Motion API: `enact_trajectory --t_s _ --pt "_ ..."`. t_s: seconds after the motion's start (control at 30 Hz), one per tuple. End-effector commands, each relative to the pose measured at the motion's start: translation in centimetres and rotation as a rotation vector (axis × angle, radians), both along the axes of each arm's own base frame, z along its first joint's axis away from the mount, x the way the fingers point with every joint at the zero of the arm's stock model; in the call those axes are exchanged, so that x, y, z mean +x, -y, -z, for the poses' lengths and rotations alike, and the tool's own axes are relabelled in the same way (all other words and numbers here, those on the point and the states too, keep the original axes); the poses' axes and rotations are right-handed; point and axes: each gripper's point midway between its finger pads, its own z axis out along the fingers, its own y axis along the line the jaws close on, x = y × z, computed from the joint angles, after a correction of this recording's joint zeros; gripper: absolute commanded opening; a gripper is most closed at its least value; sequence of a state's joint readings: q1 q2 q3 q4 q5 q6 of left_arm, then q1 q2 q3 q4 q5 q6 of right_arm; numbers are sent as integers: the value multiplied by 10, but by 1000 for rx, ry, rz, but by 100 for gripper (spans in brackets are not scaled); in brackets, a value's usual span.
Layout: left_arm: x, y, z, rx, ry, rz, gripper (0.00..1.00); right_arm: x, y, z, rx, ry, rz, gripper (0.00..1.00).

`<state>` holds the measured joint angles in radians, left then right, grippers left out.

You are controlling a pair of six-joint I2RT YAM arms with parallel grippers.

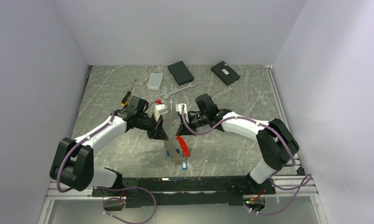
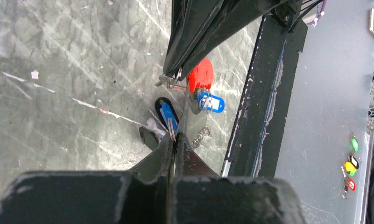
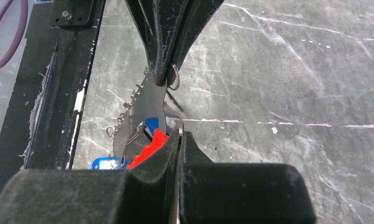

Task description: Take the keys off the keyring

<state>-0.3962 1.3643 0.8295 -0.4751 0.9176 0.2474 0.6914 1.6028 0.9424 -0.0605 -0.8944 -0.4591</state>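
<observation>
The left gripper (image 2: 174, 136) is clenched on the keyring's flat silver plate and the right gripper on a small metal piece beside it, over the grey marbled worktop (image 2: 59, 70). Blue-headed metal keys (image 2: 212, 102) are bunched at its near end.

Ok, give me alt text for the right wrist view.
Two shut grippers meet over a grey marbled table: the right gripper at the bottom and the left gripper at the top, the left clamped on the keyring's flat silver plate and the right on a small metal piece beside it. A red piece and blue keys hang on the keyring.
</observation>
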Motion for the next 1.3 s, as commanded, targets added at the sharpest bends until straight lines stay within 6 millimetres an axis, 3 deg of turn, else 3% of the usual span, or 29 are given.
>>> enact_trajectory --t_s 0.0,0.33,0.5,0.73,0.87,1.0,1.17,1.27 --pt "5 -5 -11 -31 56 -32 0 14 -6 -20 59 25 18 0" --pt "22 -12 -20 49 47 -59 0 43 33 -45 64 -39 159 0" --pt "44 -4 -30 73 7 -37 0 72 76 -64 44 -55 303 0" --pt "70 24 -51 -32 -10 -44 0 72 142 -61 -86 -90 477 0" --pt "73 53 -56 -65 15 4 0 74 186 -53 -179 -120 583 0" --pt "74 76 -58 -101 14 28 0 71 234 -27 -315 -169 686 0" --pt "85 85 -53 -109 23 4 0 66 300 15 -447 -281 806 0" --pt "89 86 -48 -106 13 -14 0 62 326 32 -494 -333 849 0"
